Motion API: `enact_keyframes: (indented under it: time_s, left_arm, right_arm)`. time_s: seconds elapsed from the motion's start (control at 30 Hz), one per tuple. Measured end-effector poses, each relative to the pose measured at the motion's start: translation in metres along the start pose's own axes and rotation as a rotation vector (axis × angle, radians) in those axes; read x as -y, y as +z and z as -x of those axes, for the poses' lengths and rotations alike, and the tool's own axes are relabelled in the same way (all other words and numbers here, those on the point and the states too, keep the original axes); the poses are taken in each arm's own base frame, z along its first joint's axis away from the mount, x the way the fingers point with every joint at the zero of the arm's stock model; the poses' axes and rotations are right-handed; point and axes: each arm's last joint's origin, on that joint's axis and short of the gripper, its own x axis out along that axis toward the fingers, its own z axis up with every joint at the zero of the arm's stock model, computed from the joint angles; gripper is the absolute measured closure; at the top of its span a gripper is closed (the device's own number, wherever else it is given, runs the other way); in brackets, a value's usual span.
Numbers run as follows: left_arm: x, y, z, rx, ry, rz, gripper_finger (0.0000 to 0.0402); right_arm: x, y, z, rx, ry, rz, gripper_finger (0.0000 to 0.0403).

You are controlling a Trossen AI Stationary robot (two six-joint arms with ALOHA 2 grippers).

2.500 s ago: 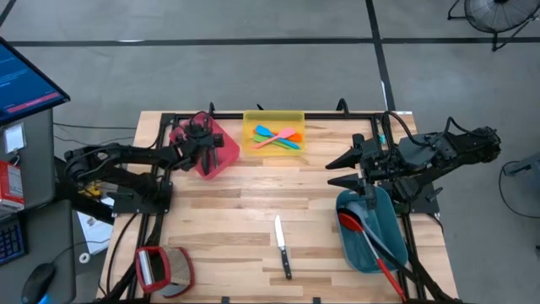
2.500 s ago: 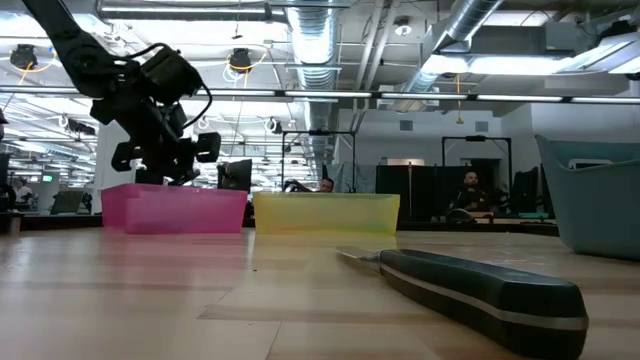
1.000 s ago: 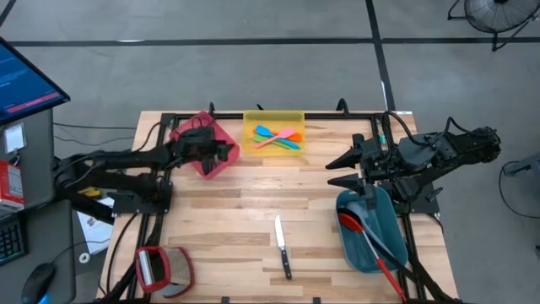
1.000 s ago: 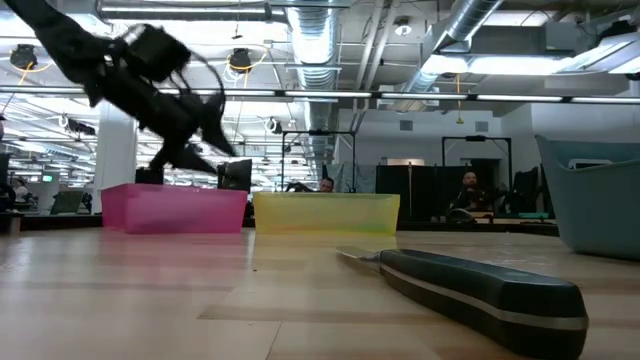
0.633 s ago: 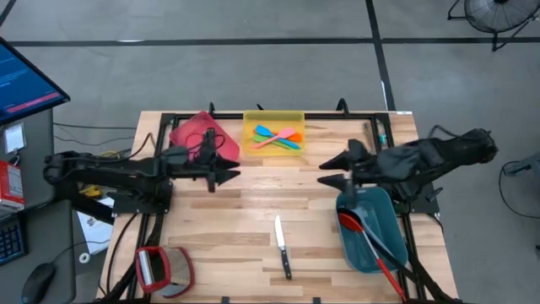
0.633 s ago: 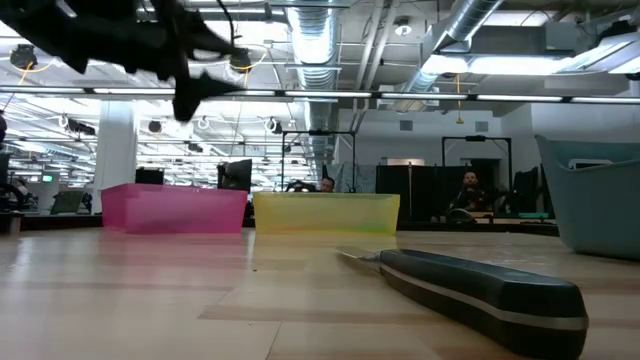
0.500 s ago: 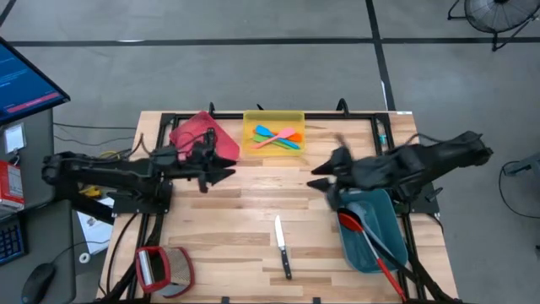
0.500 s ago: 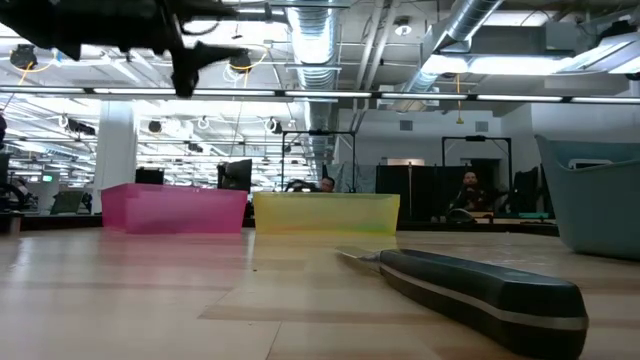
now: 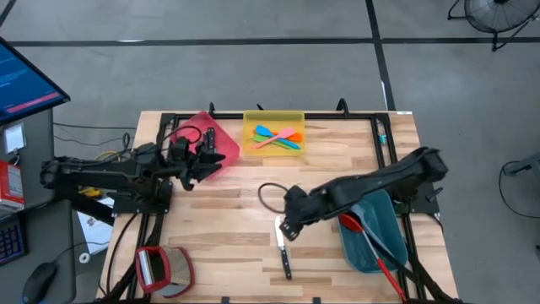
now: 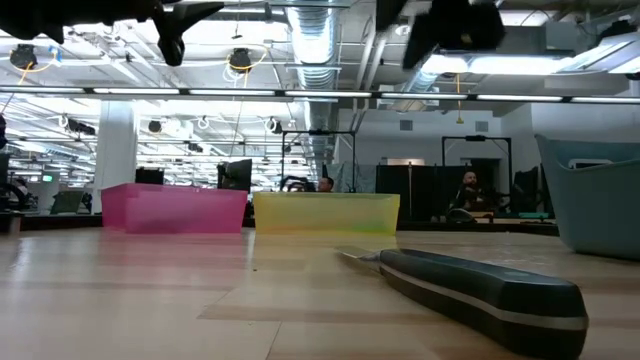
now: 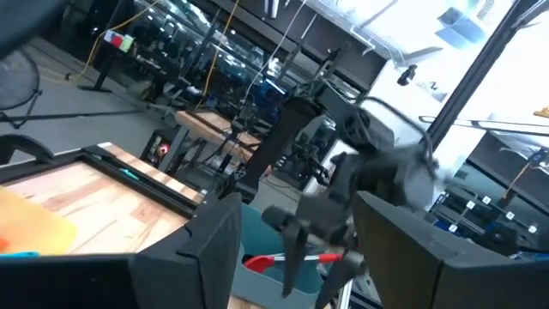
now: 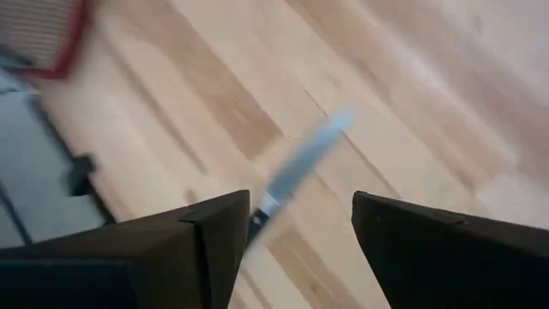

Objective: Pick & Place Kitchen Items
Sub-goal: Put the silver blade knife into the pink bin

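A black-handled steel knife (image 9: 283, 252) lies flat on the wood near the table's front edge, blade toward the far side; the low view shows its handle (image 10: 480, 290). My right gripper (image 9: 285, 226) hovers open above its blade (image 12: 302, 165), pointing down, a finger on either side without touching. My left gripper (image 9: 201, 163) hangs open and empty in the air beside the pink bin (image 9: 215, 135). Coloured spatulas (image 9: 275, 137) lie in the yellow bin (image 9: 250, 133). A red spoon (image 9: 359, 226) rests in the teal bin (image 9: 381, 207).
A red-rimmed grey item (image 9: 160, 268) sits at the near left corner. A black cable loop (image 9: 268, 198) hangs off my right arm over the table's middle. Bare wood lies between the bins and the knife.
My right gripper has swung from above the teal bin toward the table's left and near edge, tipping down over the knife. My left gripper has risen from the pink bin. The knife has not moved.
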Motion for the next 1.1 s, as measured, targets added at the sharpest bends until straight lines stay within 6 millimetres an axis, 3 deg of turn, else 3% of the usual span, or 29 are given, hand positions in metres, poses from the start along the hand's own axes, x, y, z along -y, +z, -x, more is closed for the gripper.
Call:
enact_keyframes:
  time_s: [0.2,0.4,0.63,0.9,1.1]
  left_arm:
    - [0.000,-0.001,-0.001,-0.015,-0.008,0.000,0.0197]
    - [0.000,-0.001,-0.001,-0.014,-0.009,0.000,0.0197]
    - [0.000,-0.001,-0.001,-0.015,-0.011,0.000,0.0197]
    - [0.000,-0.002,-0.001,-0.029,-0.035,0.001,0.0197]
    - [0.001,-0.001,0.000,-0.028,-0.037,0.002,0.0197]
  right_arm:
    - [-0.010,-0.011,-0.049,-0.145,-0.115,-0.143,0.0201]
    - [-0.031,-0.023,-0.087,-0.221,-0.133,-0.135,0.0201]
    - [-0.044,-0.030,-0.115,-0.261,-0.169,-0.120,0.0201]
    - [-0.048,-0.056,-0.144,-0.381,-0.177,-0.127,0.0201]
    - [-0.050,-0.065,-0.153,-0.394,-0.187,-0.121,0.0201]
